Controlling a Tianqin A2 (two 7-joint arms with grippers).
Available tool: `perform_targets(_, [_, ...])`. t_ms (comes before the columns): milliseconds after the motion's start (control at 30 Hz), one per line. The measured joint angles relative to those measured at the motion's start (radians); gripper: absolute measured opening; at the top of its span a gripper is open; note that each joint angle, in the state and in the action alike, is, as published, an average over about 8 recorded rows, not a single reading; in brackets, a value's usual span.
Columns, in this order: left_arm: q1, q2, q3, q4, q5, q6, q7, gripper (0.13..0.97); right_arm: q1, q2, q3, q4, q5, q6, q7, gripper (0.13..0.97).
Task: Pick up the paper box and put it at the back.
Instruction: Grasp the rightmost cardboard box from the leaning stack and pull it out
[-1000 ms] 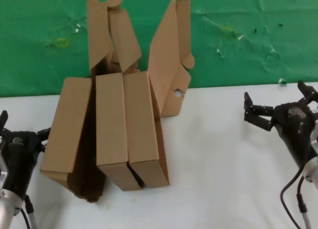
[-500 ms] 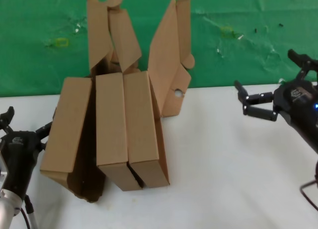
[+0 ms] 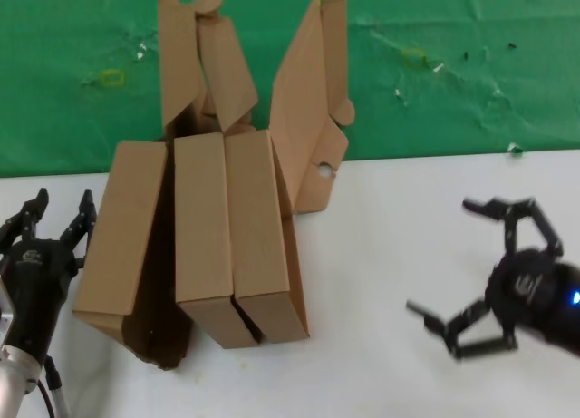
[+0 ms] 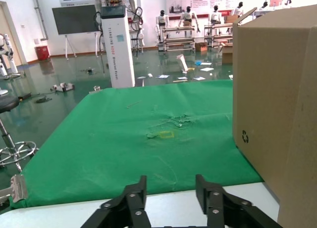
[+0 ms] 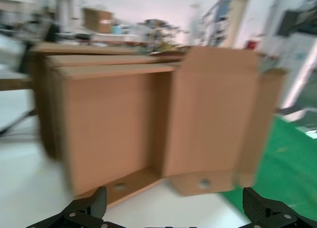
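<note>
Three brown cardboard boxes stand side by side on the white table, lids raised over the green cloth (image 3: 453,82) at the back. The rightmost is the paper box (image 3: 263,237); its side flap has a small round hole (image 3: 325,170). My right gripper (image 3: 439,255) is open wide and empty, well to the right of that box and facing it. In the right wrist view the open box (image 5: 114,124) and its holed flap (image 5: 203,182) lie ahead of the gripper (image 5: 173,205). My left gripper (image 3: 59,220) is open and empty beside the leftmost box (image 3: 122,228).
In the left wrist view the left gripper (image 4: 171,188) sits over the white table edge, with the green cloth (image 4: 148,134) ahead and the leftmost box's wall (image 4: 277,99) close beside it. White table (image 3: 381,345) lies between the right gripper and the boxes.
My right gripper has swung from the back right, near the cloth edge, down toward the front and turned to face the boxes. My left gripper has shifted slightly. The boxes have not moved.
</note>
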Motion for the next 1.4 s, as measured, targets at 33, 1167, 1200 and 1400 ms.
perform_targets(33, [0.000, 0.000, 0.000, 0.000, 0.000, 0.000, 0.000, 0.451, -0.009, 0.016, -0.004, -0.001, 0.004, -0.019, 0.004, 0.966])
perform_targets(1167, [0.000, 0.000, 0.000, 0.000, 0.000, 0.000, 0.000, 0.143, 0.483, -0.026, -0.458, -0.299, -0.114, -0.291, 0.069, 0.913])
perform_targets(1200, [0.000, 0.000, 0.000, 0.000, 0.000, 0.000, 0.000, 0.143, 0.499, -0.034, -0.468, -0.309, -0.118, -0.297, 0.069, 0.899])
perform_targets(1400, [0.000, 0.000, 0.000, 0.000, 0.000, 0.000, 0.000, 0.143, 0.562, -0.066, -0.510, -0.338, -0.134, -0.321, 0.075, 0.815])
